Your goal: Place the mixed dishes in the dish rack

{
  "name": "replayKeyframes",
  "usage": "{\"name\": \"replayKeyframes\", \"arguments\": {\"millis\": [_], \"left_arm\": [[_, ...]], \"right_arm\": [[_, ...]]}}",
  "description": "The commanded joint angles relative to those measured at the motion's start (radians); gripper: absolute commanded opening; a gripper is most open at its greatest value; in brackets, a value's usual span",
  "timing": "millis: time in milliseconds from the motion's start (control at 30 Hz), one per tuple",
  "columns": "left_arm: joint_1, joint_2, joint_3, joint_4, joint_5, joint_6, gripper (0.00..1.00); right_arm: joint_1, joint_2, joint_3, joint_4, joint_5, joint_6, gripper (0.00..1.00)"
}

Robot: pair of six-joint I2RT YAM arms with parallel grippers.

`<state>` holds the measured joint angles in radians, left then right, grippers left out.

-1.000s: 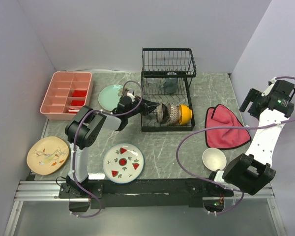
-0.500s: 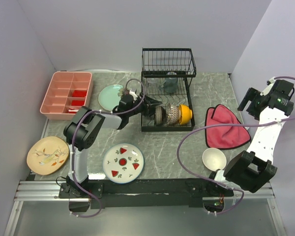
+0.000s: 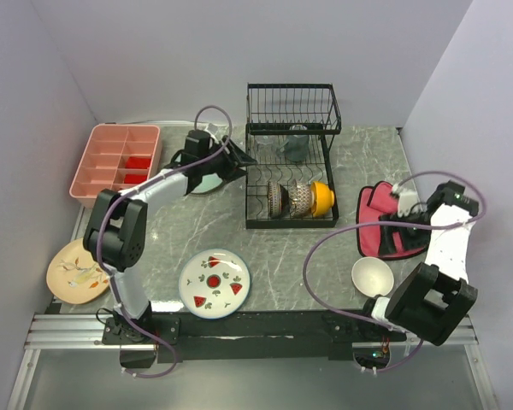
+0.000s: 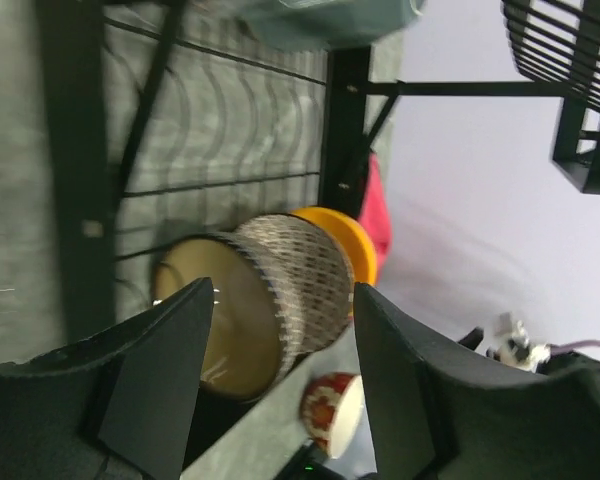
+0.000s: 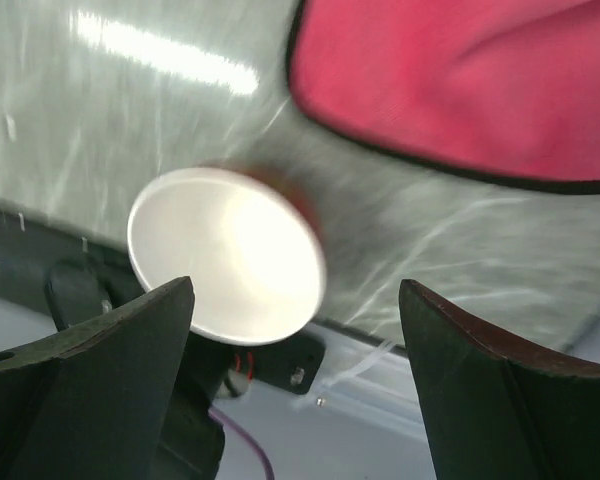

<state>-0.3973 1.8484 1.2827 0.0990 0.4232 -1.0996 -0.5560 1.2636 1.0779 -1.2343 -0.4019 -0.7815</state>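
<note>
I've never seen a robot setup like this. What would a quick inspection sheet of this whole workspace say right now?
Surface: grey marbled table, dishes scattered on it.
Job's things: dish rack holds three bowls on edge; tan plate, watermelon plate, white bowl lie on the table; mint plate partly hidden by the left arm.
Clutter: pink tray, red cloth.
Grippers: left gripper by the rack, fingers open, empty; right gripper near the white bowl, fingers open, empty.
Cables: purple cables loop off both arms, one arcing over the table.
Surroundings: plain pale walls, nothing else seen.
</note>
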Motion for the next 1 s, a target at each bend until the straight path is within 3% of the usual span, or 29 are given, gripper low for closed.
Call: {"name": "replayKeyframes", "arguments": {"millis": [0, 300, 433, 667, 967], "left_arm": [[-0.006, -0.043, -0.051, -0.053, 0.025, 0.135, 0.63], [-0.011, -0.161, -0.080, -0.214, 0.057, 0.406, 0.63], [-0.006, -0.221, -0.108, -0.252, 0.066, 0.481, 0.63], [0.006, -0.319, -0.112, -0.274, 0.112, 0.657, 0.63], [0.051, -0.334, -0.049, -0.360, 0.066, 0.806, 0.64]], "right_arm": [[0.002, -0.081, -0.076, -0.041, -0.029, -0.214, 0.91], [0.001, -0.170, -0.130, -0.151, 0.011, -0.470, 0.91], [0.001, -0.178, -0.199, -0.081, 0.040, -0.475, 0.91], [0.001, -0.026, -0.210, 0.027, 0.017, -0.444, 0.89], [0.027, 0.066, -0.248, 0.053, 0.002, -0.453, 0.80]]}}
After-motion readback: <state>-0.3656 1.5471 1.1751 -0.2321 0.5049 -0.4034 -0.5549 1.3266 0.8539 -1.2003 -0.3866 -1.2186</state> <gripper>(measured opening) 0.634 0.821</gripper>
